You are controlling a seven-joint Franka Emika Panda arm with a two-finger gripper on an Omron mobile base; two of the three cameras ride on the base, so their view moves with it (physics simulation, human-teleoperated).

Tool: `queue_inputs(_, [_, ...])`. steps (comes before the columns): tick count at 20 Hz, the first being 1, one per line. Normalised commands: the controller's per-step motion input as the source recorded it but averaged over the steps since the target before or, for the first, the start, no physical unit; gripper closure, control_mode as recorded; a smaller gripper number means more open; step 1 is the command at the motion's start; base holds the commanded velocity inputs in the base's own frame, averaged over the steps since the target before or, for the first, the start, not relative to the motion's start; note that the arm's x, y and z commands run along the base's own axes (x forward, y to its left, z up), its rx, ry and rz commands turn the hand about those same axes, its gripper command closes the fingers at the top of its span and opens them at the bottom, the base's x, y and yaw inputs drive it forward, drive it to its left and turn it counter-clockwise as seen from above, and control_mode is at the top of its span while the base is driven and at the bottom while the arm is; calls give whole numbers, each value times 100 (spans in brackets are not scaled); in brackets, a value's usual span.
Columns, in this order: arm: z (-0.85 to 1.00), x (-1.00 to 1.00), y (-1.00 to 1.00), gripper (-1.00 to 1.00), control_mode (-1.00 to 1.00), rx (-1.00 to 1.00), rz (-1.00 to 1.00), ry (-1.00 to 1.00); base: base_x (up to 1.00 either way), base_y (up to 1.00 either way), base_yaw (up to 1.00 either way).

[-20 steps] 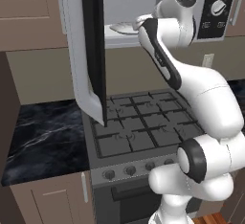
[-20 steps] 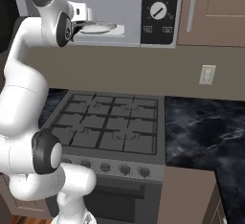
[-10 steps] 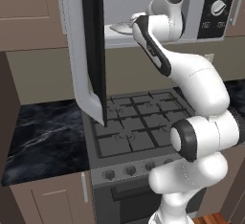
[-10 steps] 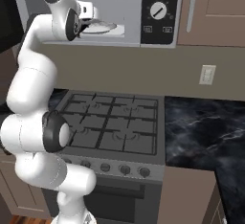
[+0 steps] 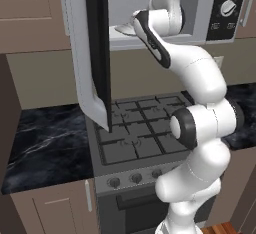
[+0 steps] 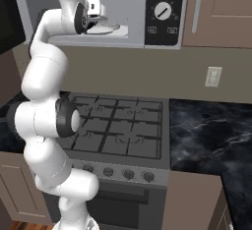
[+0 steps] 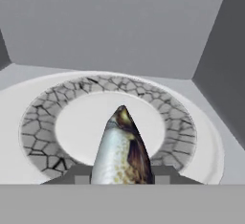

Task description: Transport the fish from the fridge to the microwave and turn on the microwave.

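And there's the claw (image 7: 122, 180) at the bottom centre of the hand view, its two dark tips clamped on either side of the fish (image 7: 121, 146), which points up the frame over the microwave's round plate (image 7: 38, 137) with its crackled grey ring. Grey cavity walls rise behind it across the top of the frame. In the left base view the white arm (image 5: 200, 123) climbs from the lower right and reaches into the open microwave (image 5: 227, 8) at the top, with the microwave door (image 5: 95, 53) swung out at upper left. Below sits the gas stove (image 5: 140, 138), with a dark marble surface (image 5: 45, 143) at left. In the right base view the knob (image 6: 162, 11) shows on the dark panel, top centre.
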Motion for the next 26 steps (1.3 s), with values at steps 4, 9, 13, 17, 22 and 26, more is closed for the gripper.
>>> queue_inputs(4, [0, 38, 7, 100, -100, 0, -2, 0, 0, 0, 0])
queue_inputs(9, [0, 30, 8, 100, -100, 0, -1, 0, 0, 0, 0])
queue_inputs(13, [-3, 22, 5, 100, -100, 0, 0, 1, 0, 0, 0])
queue_inputs(17, [-21, 10, 0, 100, -100, 0, 0, 5, 0, 0, 0])
queue_inputs(22, [-17, 13, 0, 100, -100, 0, 0, 1, 0, 0, 0])
queue_inputs(26, [-18, 15, 0, 100, -100, 0, 0, 1, 0, 0, 0])
